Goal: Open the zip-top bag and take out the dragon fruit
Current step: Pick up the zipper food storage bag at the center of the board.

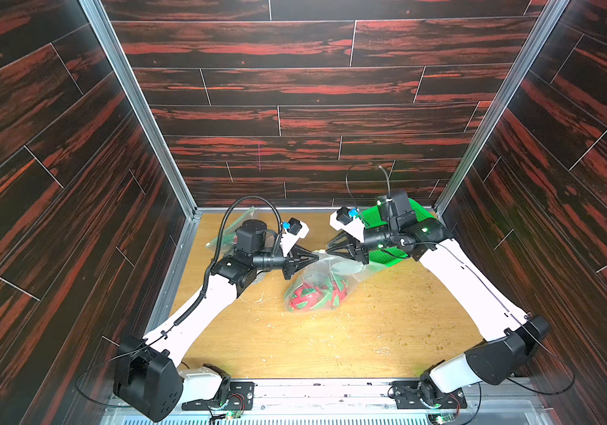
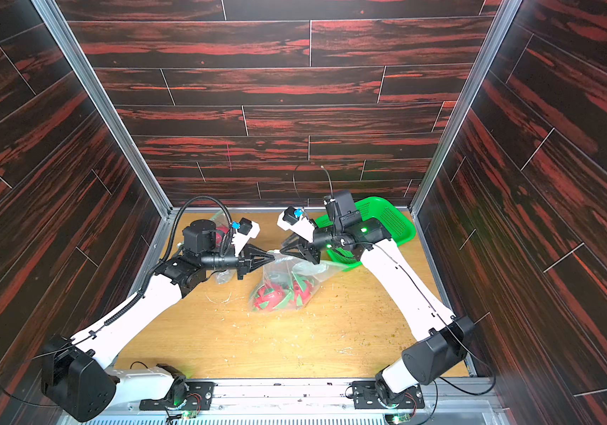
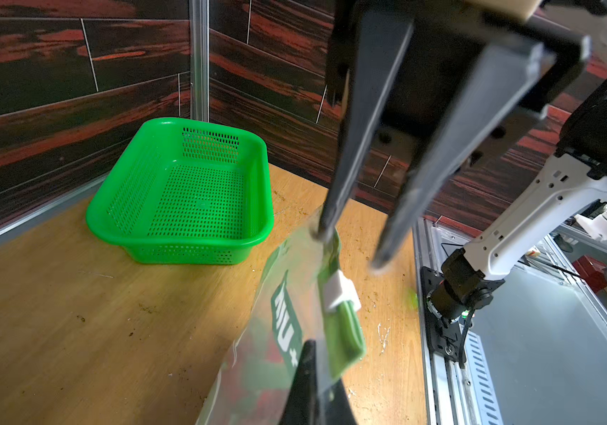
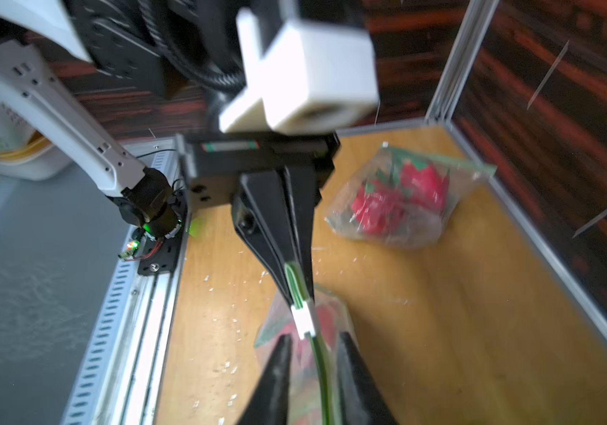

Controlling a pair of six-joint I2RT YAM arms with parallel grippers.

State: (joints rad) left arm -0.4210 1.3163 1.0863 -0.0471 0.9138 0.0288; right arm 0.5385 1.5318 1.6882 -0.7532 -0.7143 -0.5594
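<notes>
A clear zip-top bag [image 1: 326,274] [image 2: 287,270] hangs mid-table, lifted by its top edge. Red-pink dragon fruit [image 1: 313,296] [image 2: 276,294] with green scales shows through it. My left gripper [image 1: 315,257] [image 3: 316,368] is shut on the bag's green zip strip [image 3: 346,331], close to the white slider [image 3: 339,292] [image 4: 304,320]. My right gripper [image 1: 327,252] [image 4: 316,338] faces it tip to tip. Its jaws stand open on either side of the zip strip, just past the slider.
A green perforated basket [image 1: 418,211] [image 3: 177,241] stands in the far right corner, partly behind my right arm. A second clear bag [image 4: 401,198] [image 2: 221,228] holding red fruit lies at the far left behind my left arm. Crumbs litter the wooden table [image 1: 331,346].
</notes>
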